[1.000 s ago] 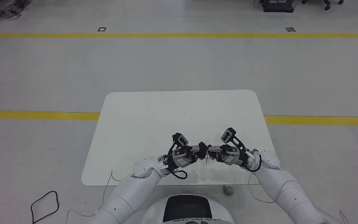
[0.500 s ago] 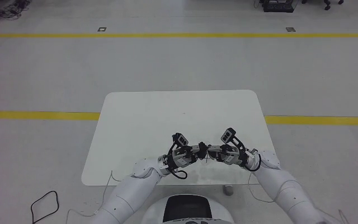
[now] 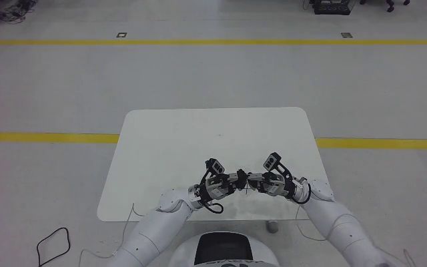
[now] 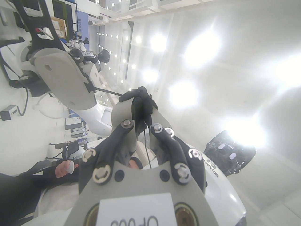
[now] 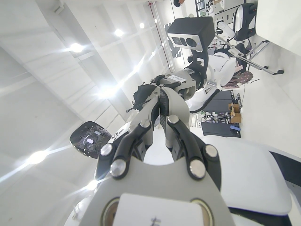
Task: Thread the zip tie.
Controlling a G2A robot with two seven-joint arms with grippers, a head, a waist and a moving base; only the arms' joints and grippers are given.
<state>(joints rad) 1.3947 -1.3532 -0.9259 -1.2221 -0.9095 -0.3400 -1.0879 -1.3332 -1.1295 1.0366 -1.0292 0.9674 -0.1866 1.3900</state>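
Zip tie (image 4: 108,92) hangs as a thin black strap in the air between our two grippers, above the near edge of the bench (image 3: 200,133). We have the left gripper (image 4: 141,99) closed on one end and the right gripper (image 5: 160,99) pinched tight on the strap, with their tips almost touching.

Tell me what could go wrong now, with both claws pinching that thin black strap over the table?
The zip tie is pinched only at the tips of the left gripper and right gripper, so it might slip or twist, spoiling the threading. The grippers sit almost touching above the table; a slightly misjudged push could knock them together or bend the tie.
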